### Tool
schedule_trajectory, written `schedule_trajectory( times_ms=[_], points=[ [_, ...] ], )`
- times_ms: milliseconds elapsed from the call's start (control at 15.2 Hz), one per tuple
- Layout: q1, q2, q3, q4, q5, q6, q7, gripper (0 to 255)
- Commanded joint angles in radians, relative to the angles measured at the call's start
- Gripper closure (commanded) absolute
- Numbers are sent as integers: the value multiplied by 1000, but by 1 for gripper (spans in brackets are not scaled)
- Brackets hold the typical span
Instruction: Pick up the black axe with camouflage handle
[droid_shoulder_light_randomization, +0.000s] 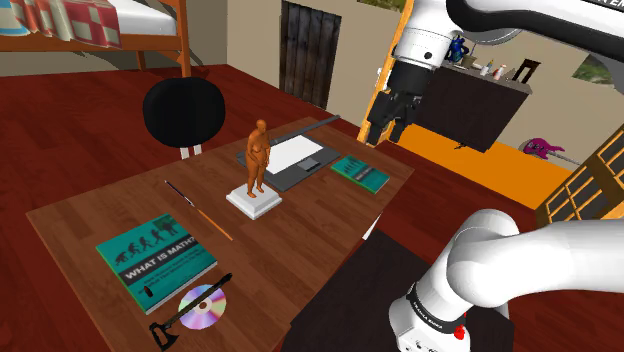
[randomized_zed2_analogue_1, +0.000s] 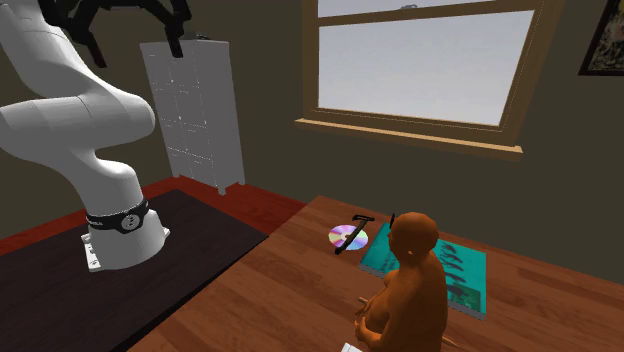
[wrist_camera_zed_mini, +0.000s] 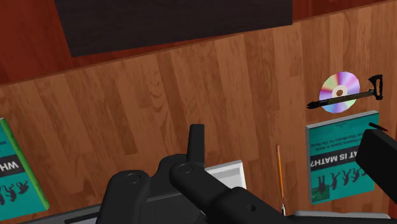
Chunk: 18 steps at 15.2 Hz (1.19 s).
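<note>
Nearest, at the lower left of the shoulder view, the black axe (droid_shoulder_light_randomization: 192, 304) lies flat on the wooden counter (droid_shoulder_light_randomization: 300, 240). Its handle crosses a shiny disc (droid_shoulder_light_randomization: 208, 310), just beside a teal book (droid_shoulder_light_randomization: 150, 255). Further up, an orange figurine (droid_shoulder_light_randomization: 258, 155) stands upright. Beyond it, at the upper right, the gripper (droid_shoulder_light_randomization: 384, 133) hangs high above the counter, its fingers apart and holding nothing.

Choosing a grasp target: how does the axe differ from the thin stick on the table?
The axe is dark, with a head at one end; the stick is thinner and partly orange. The axe lies across the disc; the stick lies on the bare table. Both lie flat.
</note>
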Motion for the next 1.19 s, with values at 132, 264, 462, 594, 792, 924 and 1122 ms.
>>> schedule_trajectory(
  times_ms=[132,264,462,594,792,924,1122],
  points=[
    [9,0,34,-47,28,52,33,0],
    [20,5,69,-90,56,106,65,0],
    [37,25,124,-144,99,191,112,0],
    [50,47,161,-174,127,250,142,0],
    [70,91,217,-208,169,341,187,0],
    [82,130,256,-224,194,404,216,0],
    [99,200,314,-237,228,501,260,0]
  ],
)
